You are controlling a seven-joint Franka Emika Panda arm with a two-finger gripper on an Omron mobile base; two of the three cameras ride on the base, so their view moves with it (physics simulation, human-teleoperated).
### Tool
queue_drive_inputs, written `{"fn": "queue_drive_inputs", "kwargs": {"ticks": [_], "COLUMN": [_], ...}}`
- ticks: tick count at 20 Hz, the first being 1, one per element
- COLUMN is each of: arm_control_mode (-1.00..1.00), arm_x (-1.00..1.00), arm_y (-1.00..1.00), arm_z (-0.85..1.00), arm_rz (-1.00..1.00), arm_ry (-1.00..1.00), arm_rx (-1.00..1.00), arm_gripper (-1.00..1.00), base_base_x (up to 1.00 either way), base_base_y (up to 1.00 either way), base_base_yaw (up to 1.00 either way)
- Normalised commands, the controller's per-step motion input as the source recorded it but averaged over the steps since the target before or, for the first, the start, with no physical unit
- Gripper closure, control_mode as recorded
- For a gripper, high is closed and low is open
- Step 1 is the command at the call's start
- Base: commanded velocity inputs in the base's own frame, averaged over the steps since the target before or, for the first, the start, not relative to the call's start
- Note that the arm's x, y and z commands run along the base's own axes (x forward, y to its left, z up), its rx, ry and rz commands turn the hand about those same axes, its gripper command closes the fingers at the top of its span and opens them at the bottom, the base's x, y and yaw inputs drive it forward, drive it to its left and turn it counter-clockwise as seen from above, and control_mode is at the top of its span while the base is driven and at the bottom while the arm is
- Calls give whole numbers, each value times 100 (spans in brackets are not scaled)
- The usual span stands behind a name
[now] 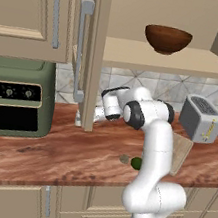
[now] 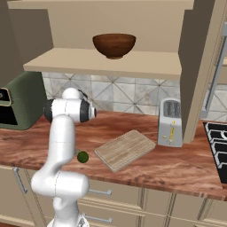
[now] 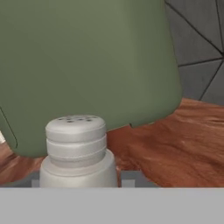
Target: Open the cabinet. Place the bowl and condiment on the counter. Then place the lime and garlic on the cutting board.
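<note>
Your claw [image 3: 78,181], at the hand view's bottom, sits closed around the small pale grey-white condiment shaker [image 3: 76,148], just above the reddish-brown wood-grain tabletop [image 3: 175,148]. The round dark brown wooden bowl [image 1: 167,39] rests on the open beige cabinet's shelf [image 1: 165,59], upper right of the left base view.

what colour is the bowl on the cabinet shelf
Dark brown wood bowl, clearest in the right base view.

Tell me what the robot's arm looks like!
The arm is made of glossy white, rounded tube-like pieces, joined by dark black rings at the bends. It looks smooth and chunky, with no cables or markings that I can see.
</note>
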Motion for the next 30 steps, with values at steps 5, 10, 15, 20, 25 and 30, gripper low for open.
{"fn": "queue_drive_inputs", "kwargs": {"ticks": [5,10,15,20,25,30], "arm_control_mode": [-100,-100,-100,-100,-100,-100], "arm_x": [2,0,0,8,4,1], "arm_y": [3,0,0,0,-6,-3], "arm_z": [-31,-39,-40,-38,-11,0], "arm_rz": [0,3,1,1,0,0], "arm_ry": [-3,-19,-18,-8,-1,4], "arm_rx": [0,-3,-2,0,0,-3], "arm_gripper": [100,100,100,-100,-100,-100], "base_base_x": [0,0,0,0,0,0], "base_base_y": [0,0,0,0,0,0], "base_base_yaw": [0,0,0,0,0,0]}}
